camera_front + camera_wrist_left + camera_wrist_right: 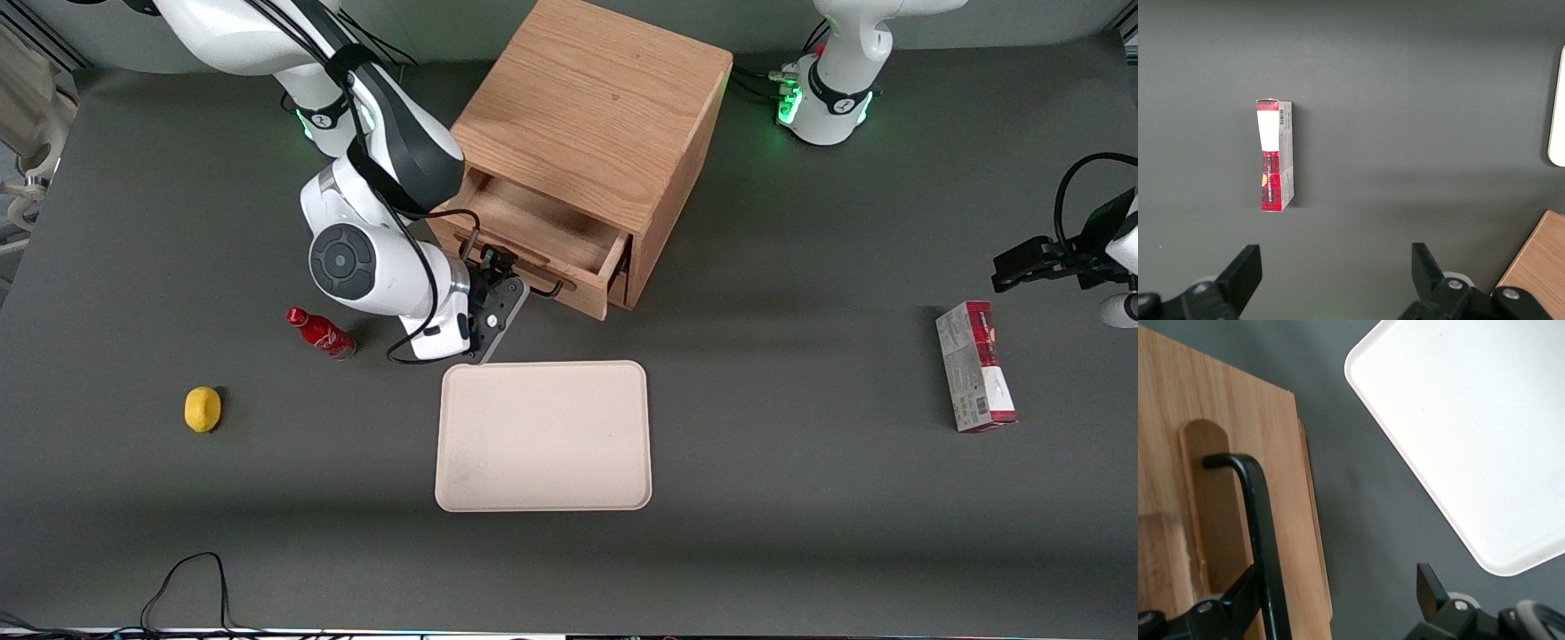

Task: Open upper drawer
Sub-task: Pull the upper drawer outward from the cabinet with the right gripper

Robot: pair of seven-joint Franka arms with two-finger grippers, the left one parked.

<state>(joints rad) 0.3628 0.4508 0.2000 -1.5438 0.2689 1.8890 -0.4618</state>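
The oak cabinet [596, 116] stands at the back middle of the table. Its upper drawer [533, 227] is pulled partly out, so its bare wooden inside shows. A thin black wire handle [549, 286] runs across the drawer front [1225, 520]. My right gripper [505, 286] is at the drawer front, on the side nearer the front camera. It is open [1336, 590]. One finger [1241, 597] sits against the handle bar [1261, 533] and the drawer front. The other finger [1429, 585] hangs apart over the grey table. Nothing is pinched between them.
A cream tray [542, 436] lies just in front of the drawer, close to my gripper. A red cola bottle [320, 333] and a lemon [203, 409] lie toward the working arm's end. A red and white box [973, 364] lies toward the parked arm's end.
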